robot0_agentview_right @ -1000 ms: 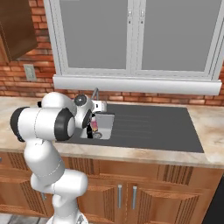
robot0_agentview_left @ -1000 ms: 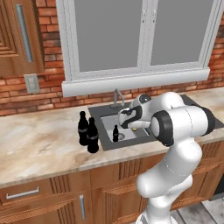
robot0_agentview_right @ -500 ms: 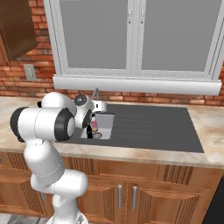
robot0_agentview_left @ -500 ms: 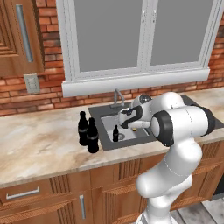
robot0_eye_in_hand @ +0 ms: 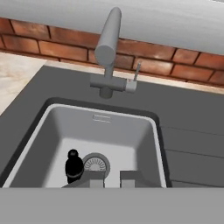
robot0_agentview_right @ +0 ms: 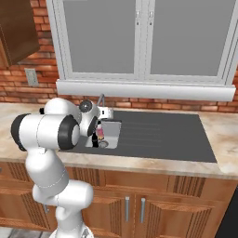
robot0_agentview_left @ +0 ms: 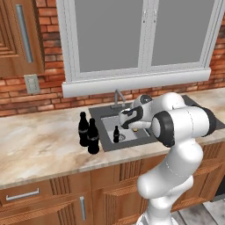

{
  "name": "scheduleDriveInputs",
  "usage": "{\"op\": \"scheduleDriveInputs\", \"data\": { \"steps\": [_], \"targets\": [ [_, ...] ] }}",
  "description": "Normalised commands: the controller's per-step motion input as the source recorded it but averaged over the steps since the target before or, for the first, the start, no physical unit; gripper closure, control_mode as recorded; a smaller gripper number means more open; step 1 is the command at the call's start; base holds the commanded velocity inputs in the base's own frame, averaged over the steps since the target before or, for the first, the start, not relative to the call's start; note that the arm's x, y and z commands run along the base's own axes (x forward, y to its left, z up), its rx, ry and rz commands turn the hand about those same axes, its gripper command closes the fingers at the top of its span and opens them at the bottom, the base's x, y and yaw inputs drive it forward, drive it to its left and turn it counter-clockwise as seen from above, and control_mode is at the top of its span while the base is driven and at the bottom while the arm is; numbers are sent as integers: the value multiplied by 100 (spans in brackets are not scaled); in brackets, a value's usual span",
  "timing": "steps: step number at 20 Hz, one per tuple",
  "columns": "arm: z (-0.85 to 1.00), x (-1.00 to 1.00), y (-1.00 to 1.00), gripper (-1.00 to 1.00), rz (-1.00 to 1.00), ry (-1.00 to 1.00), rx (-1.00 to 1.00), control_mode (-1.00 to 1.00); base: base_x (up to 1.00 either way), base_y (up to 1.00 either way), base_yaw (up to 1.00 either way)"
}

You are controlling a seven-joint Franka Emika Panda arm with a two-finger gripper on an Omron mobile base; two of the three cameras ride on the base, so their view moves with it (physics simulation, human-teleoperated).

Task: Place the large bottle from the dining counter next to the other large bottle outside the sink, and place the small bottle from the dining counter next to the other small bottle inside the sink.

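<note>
Nearest thing in the left base view is the white robot arm, with the beige marbled stone counter [robot0_agentview_left: 39,149] across the lower left. Two glossy black cola-shaped bottles stand on it left of centre, touching or nearly so: front bottle [robot0_agentview_left: 92,136] and back bottle [robot0_agentview_left: 83,128], both upright and just off the left edge of the dark grey sink plate [robot0_agentview_left: 105,147].

In the steel basin [robot0_eye_in_hand: 131,140] there's one small dark bottle [robot0_eye_in_hand: 73,166], upright, right beside the one round drain [robot0_eye_in_hand: 96,164].

The two-finger gripper [robot0_eye_in_hand: 112,177] hangs over the near side of the basin at the bottom of the hand view. Its jaws stand open with nothing between them, and in the right base view one tiny tan-amber bottle [robot0_agentview_right: 100,133] sits below them, in the basin just right of the dark one.

Behind that: one curved chrome tap [robot0_eye_in_hand: 107,48], then red brick wall [robot0_agentview_left: 26,99] and the white-framed window [robot0_agentview_left: 140,35].
</note>
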Motion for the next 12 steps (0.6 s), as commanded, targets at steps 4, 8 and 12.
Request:
{"op": "scheduleDriveInputs", "data": {
  "steps": [4,8,12],
  "targets": [
    [0,0,0,100,0,0,0,100,9,0,0],
    [-5,1,0,100,0,0,3,-100,2,0,0],
    [-7,10,0,100,0,0,5,-100,0,0,0]
  ]
}}
